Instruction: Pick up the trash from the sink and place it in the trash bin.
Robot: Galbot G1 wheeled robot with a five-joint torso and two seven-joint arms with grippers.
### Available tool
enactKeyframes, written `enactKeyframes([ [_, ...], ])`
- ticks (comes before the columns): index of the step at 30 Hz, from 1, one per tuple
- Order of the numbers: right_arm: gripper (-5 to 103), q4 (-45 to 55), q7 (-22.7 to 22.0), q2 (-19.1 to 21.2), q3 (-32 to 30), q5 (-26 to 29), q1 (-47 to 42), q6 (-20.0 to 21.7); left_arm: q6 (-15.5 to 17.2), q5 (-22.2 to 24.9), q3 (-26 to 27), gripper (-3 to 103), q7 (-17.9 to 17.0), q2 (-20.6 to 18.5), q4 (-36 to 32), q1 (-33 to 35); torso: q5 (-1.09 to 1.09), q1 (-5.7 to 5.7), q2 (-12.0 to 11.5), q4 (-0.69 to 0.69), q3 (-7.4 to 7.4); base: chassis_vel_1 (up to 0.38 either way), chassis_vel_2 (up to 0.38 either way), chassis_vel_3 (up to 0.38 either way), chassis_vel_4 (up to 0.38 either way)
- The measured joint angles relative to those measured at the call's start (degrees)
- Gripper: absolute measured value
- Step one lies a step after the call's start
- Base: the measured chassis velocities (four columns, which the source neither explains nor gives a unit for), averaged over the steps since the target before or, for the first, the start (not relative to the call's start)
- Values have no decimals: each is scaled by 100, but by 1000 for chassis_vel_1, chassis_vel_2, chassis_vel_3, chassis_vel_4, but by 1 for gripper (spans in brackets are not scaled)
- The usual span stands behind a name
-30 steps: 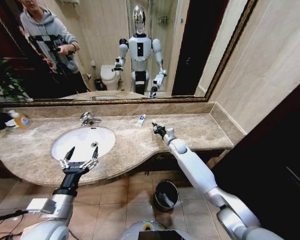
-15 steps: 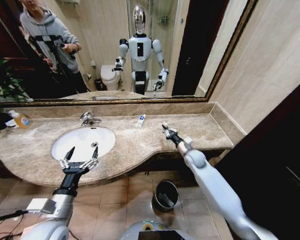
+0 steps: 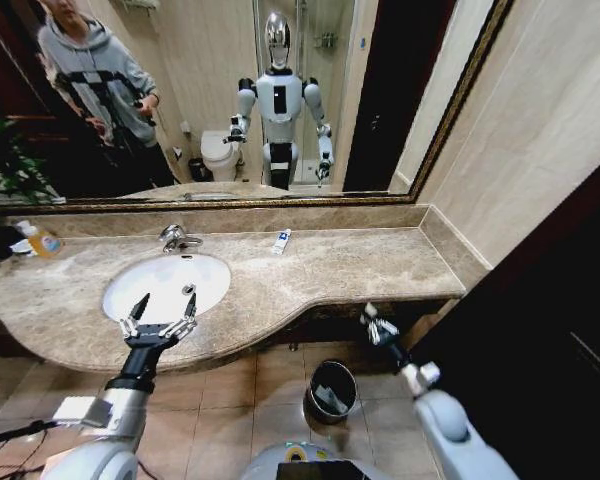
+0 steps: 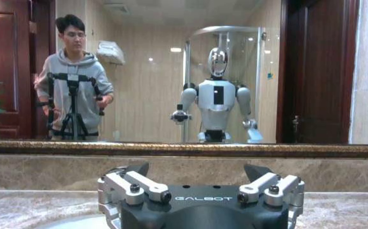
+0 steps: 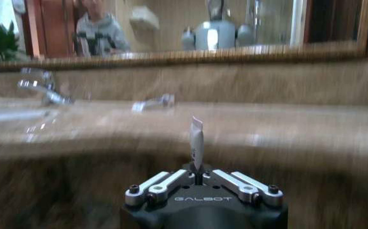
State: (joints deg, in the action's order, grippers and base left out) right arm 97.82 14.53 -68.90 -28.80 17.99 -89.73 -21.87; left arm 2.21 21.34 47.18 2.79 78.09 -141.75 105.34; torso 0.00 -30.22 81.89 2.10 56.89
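Observation:
The white oval sink (image 3: 170, 280) sits in the beige marble counter. My left gripper (image 3: 158, 318) hovers open over the basin's front rim; in the left wrist view its fingers (image 4: 136, 183) stand wide apart with nothing between them. My right gripper (image 3: 373, 322) is below the counter's front edge, up and to the right of the black trash bin (image 3: 332, 390) on the floor. In the right wrist view that gripper (image 5: 198, 174) is shut on a thin white piece of trash (image 5: 197, 138) that stands upright. A white-blue tube (image 3: 281, 241) lies on the counter by the mirror.
A chrome faucet (image 3: 178, 237) stands behind the basin. An orange-liquid bottle (image 3: 42, 240) is at the counter's far left. A dark door or panel (image 3: 540, 330) closes off the right side. Tiled floor surrounds the bin, which holds something white.
My right arm has drawn back from over the counter, down and toward me, to below the counter edge near the bin. The left arm has not moved.

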Motion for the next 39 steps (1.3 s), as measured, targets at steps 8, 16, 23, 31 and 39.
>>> enactKeyframes([
  [8, 1, -1676, -115, -629, 267, -1329, 507, 81, 0, 0, 0, 100, 0, 0, 0, 0, 0, -1, 0, 2, 1, 0, 0, 0, 0],
  [16, 1, -3689, 69, -1043, 489, -2019, 1306, 408, 0, 0, 0, 100, 0, 1, 0, 0, -1, -1, 0, 2, 1, 0, 0, 0, 0],
  [23, 1, -4210, 152, -1173, 531, -2245, 1560, 423, 0, 0, 0, 100, 0, 0, 0, 0, -2, -1, 0, 1, 1, 0, 0, 0, 0],
  [31, -1, -4470, 119, -1283, 495, -2445, 1816, 268, 0, 0, 0, 100, 0, 0, 0, 0, -1, -1, 0, 1, 1, 0, 0, 0, 0],
  [39, 20, -4483, 99, -1273, 495, -2498, 1914, 219, 0, 0, 0, 100, 0, 0, 0, 0, -1, -1, 0, 1, 1, 0, 0, 0, 0],
])
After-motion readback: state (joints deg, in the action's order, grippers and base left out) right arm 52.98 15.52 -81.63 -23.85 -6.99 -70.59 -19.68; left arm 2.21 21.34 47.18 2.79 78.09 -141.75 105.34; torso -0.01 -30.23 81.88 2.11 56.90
